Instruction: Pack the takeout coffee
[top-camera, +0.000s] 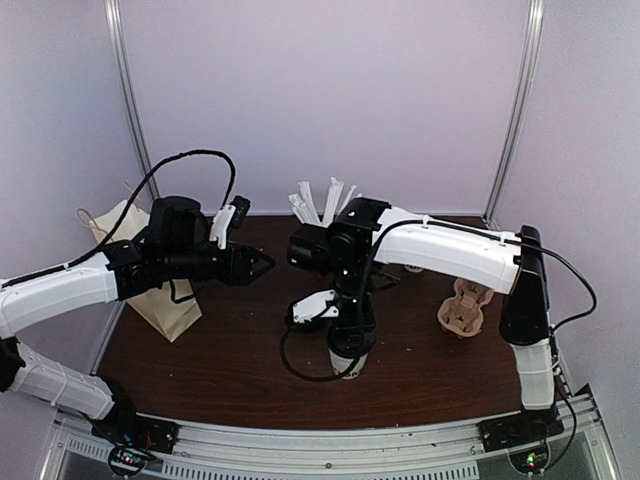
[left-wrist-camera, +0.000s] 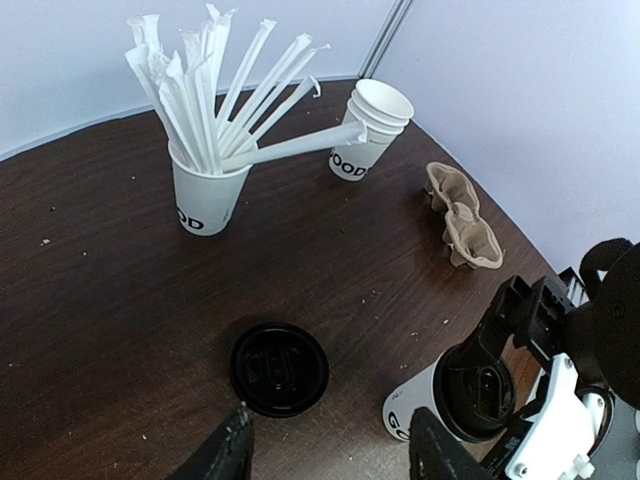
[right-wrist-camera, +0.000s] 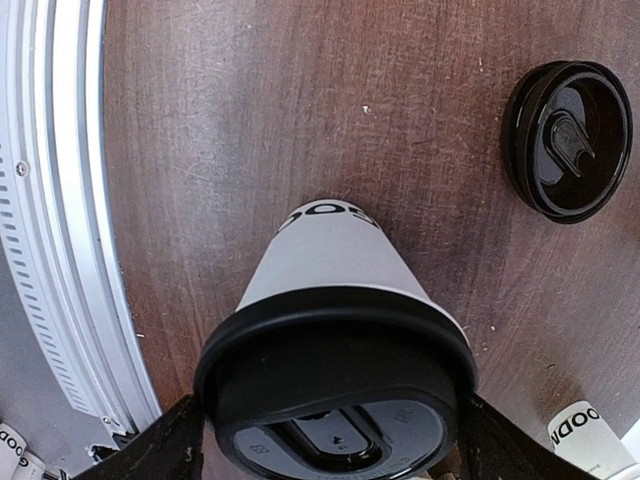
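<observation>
The lidded coffee cup (right-wrist-camera: 330, 260) is stood upright on the bench (top-camera: 240, 360) near its front edge. It is straddled at the lid by the right pincer (right-wrist-camera: 340, 440), spread wide; contact cannot be told. A loose black lid (left-wrist-camera: 279, 367) lies nearby. The left pincer (left-wrist-camera: 335, 455) is held half open, empty.

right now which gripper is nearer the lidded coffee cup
Right. The right gripper stands over the coffee cup, fingers flanking its lid; the left gripper is off to its left, apart.
</observation>
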